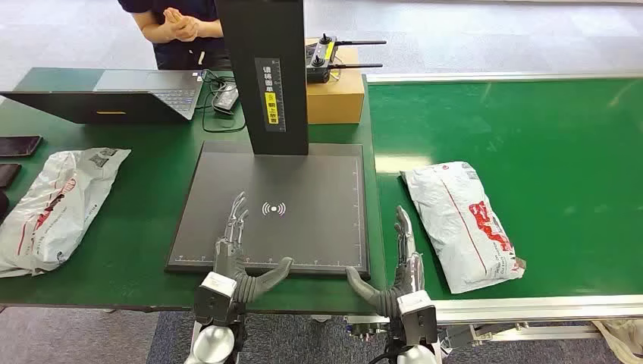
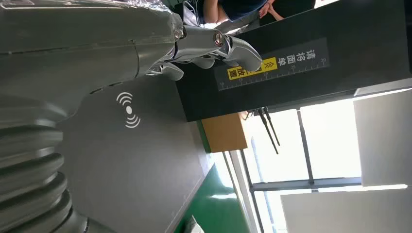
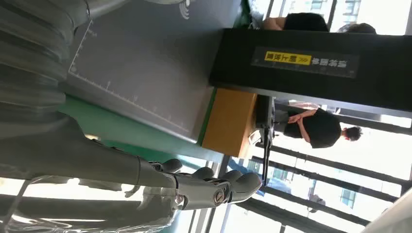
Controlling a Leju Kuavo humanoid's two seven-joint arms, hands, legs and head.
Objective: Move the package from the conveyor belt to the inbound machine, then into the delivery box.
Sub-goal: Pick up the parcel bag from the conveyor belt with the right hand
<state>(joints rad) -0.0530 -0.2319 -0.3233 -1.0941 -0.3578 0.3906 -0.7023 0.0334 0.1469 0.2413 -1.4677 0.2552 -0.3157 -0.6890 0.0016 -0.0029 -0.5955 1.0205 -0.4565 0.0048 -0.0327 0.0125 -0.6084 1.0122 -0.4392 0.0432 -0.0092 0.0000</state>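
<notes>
Package [image 1: 462,224] lying on conveyor belt [image 1: 546,136], just beside our right hand [image 1: 404,246]. Both hands empty, fingers apart, left hand [image 1: 233,231] over inbound machine [image 1: 303,227]. We'd grab it mid-body, lift flat.

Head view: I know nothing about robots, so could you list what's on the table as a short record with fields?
package: white bag with red print lying on the green belt, untouched
scanner plate: dark pad under a black post, nothing on it
left robot hand: open, over the pad's near edge
right robot hand: open, beside the package
second bag: on the table's left side
behind: laptop, cardboard box, a person
</notes>
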